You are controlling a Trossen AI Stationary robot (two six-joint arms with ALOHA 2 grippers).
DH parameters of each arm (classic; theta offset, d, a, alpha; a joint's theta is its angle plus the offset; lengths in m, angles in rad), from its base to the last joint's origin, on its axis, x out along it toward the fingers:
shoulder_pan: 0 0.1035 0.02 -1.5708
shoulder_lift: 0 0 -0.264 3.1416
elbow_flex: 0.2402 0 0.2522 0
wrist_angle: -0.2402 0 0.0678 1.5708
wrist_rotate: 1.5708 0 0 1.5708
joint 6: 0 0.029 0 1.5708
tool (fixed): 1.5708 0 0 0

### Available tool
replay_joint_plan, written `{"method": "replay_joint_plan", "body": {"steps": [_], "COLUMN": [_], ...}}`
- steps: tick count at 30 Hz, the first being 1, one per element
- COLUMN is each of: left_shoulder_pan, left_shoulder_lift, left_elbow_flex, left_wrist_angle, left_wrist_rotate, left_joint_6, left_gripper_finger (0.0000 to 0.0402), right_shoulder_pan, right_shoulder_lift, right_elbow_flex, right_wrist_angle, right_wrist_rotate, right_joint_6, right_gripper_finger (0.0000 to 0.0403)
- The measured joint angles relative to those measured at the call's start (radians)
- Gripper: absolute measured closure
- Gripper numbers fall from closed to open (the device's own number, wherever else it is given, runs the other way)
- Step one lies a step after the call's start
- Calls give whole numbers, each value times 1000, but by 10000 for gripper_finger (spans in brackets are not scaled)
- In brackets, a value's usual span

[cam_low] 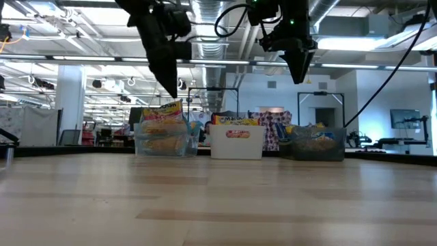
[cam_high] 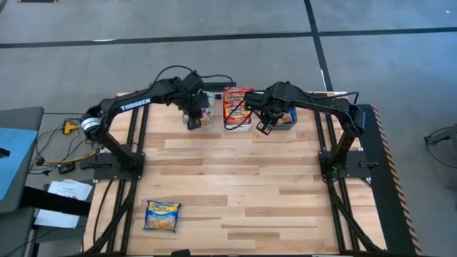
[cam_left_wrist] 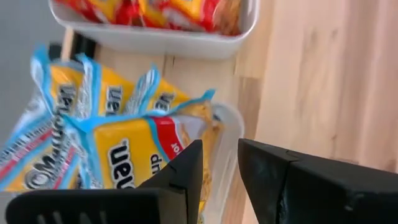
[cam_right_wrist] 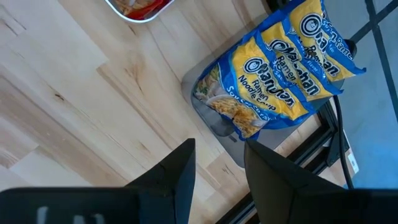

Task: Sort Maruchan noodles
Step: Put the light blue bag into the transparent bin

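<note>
Three bins stand in a row at the table's far edge. The clear bin (cam_low: pixel 162 145) holds light-blue-edged Maruchan noodles (cam_left_wrist: pixel 118 155) standing on edge. The white bin (cam_left_wrist: pixel 161 40) holds red ones (cam_high: pixel 238 103). The grey bin (cam_right_wrist: pixel 214 121) holds dark-blue ones (cam_right_wrist: pixel 280 74). My left gripper (cam_left_wrist: pixel 221 177) hangs open just above the clear bin's near rim, with nothing between its fingers. My right gripper (cam_right_wrist: pixel 219 168) hangs open over bare wood beside the grey bin, pointing steeply down. One more blue-edged packet (cam_high: pixel 163 215) lies flat near the table's front left corner.
The wide wooden tabletop (cam_high: pixel 243 185) lies between the bins and the near edge. Black frame rails (cam_high: pixel 335 178) run along both sides. Cables (cam_high: pixel 232 121) loop over the white bin near my right arm.
</note>
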Motion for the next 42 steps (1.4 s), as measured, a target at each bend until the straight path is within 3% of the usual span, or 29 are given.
{"method": "replay_joint_plan", "body": {"steps": [15, 25, 30, 42], "left_shoulder_pan": [-1, -22, -33, -38], "left_shoulder_lift": [149, 179, 193, 231], "left_elbow_flex": [-1, -1, -1, 0], "left_wrist_angle": [25, 12, 0, 13], "left_wrist_rotate": [-89, -83, -87, -110], "left_joint_6": [-32, -21, 51, 62], "left_gripper_finger": [311, 314, 338, 389], "right_shoulder_pan": [0, -1, -6, -6], "right_shoulder_lift": [0, 0, 0, 0], "right_elbow_flex": [0, 0, 0, 0], "right_wrist_angle": [0, -1, -1, 4], "right_wrist_rotate": [0, 0, 0, 0], "right_joint_6": [-7, -8, -8, -8], "right_gripper_finger": [243, 243, 243, 243]}}
